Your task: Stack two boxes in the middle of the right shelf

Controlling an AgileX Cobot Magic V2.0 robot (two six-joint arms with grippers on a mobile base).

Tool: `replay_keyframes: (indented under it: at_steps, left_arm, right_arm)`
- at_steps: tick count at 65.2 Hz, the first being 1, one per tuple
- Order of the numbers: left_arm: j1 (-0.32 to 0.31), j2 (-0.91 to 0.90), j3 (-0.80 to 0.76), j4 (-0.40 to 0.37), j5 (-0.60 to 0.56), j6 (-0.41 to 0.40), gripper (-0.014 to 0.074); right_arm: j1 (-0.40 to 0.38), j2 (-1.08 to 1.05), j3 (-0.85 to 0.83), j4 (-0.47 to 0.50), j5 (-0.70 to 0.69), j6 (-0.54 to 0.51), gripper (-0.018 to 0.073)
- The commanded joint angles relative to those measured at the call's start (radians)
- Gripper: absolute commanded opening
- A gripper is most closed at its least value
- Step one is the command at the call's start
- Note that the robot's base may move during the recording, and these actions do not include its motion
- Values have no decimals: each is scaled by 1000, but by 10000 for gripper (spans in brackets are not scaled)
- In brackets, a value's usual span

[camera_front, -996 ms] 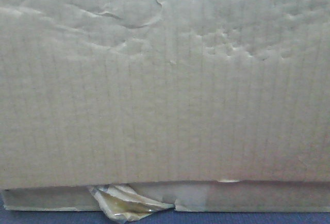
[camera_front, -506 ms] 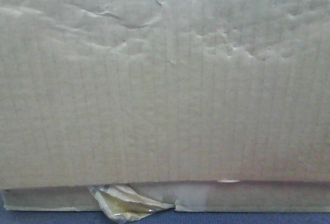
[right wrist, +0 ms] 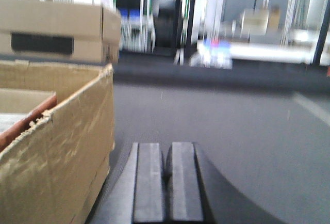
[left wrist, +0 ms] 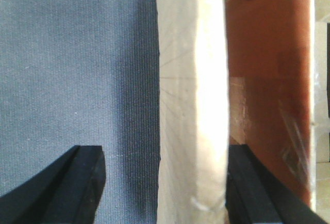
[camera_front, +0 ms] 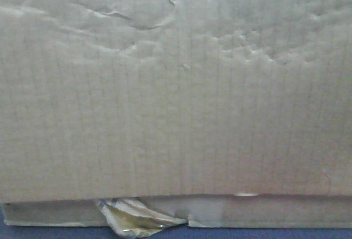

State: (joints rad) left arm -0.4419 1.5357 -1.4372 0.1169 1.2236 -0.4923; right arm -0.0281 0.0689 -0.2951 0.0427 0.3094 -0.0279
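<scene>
Straddling a box wall (left wrist: 191, 79), my left tool (left wrist: 165, 154) is released, one finger either side. My right tool (right wrist: 165, 177) is clenched on nothing, an open box (right wrist: 56, 146) just beside it. Ahead, the taller box (camera_front: 176, 96) rests on the flat box (camera_front: 264, 212).

You saw your left gripper (left wrist: 162, 154) as two matte black, wedge-shaped fingers (left wrist: 77, 182) at the lower left and lower right of the frame. Your right gripper (right wrist: 166, 154) showed two flat, dark grey rectangular pads (right wrist: 149, 182) on a rounded black base at bottom centre.
</scene>
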Motion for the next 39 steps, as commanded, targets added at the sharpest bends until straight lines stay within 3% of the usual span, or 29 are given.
replay_keyframes:
  at_steps: [1, 25, 39]
  left_arm:
    - [-1, -3, 0, 0, -3, 3, 370]
    - [-1, -3, 0, 0, -3, 3, 370]
    - [-1, -3, 0, 0, -3, 3, 370]
  right_arm:
    - [0, 83, -96, 5, 153, 68, -162]
    - [0, 524, -382, 5, 564, 65, -162]
    - [0, 666, -461, 14, 581, 52, -162]
